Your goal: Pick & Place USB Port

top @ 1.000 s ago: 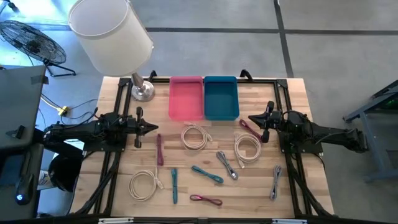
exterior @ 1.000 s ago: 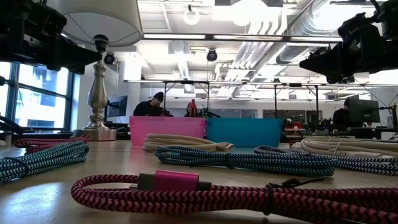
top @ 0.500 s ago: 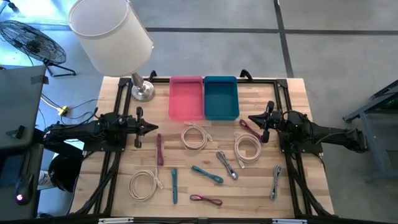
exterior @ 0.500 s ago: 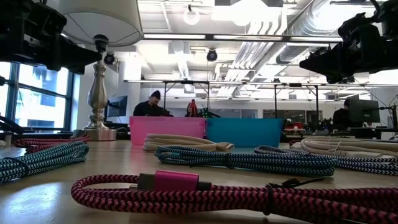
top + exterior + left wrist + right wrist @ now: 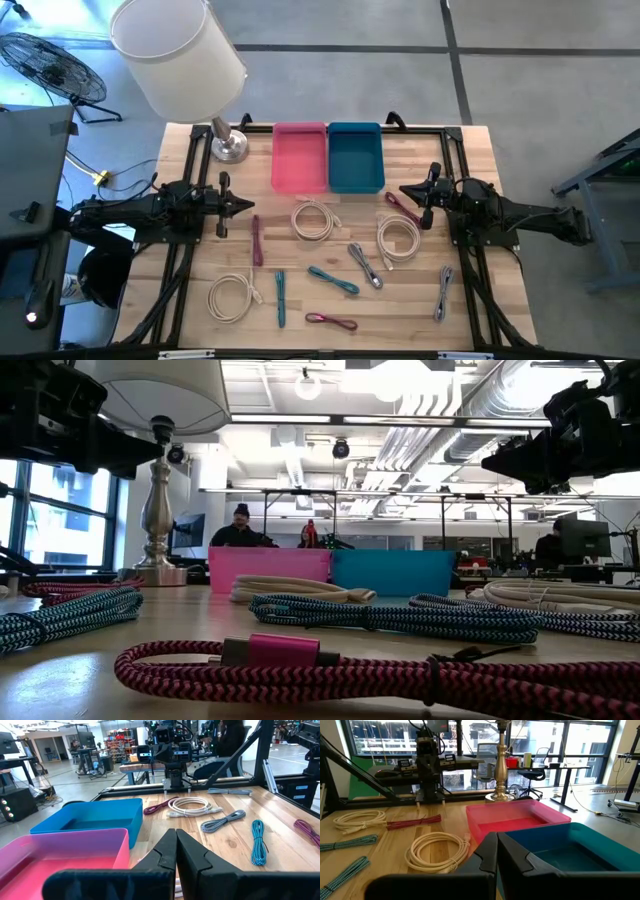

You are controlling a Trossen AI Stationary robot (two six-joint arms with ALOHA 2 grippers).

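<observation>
No movement since last frame. My left gripper (image 5: 246, 205) and right gripper (image 5: 405, 189) idle, closed, empty at side edges. Risk: snagging neighbouring cables (image 5: 334, 280).

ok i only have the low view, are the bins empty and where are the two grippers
Observer: Both are empty from above, the pink bin and the blue bin.
Operator: grippers
Observer: The left gripper hovers shut at the table's left side, holding nothing.
Operator: and the right one
Observer: The right gripper is shut too, just right of the blue bin, beside a maroon cable.
</observation>
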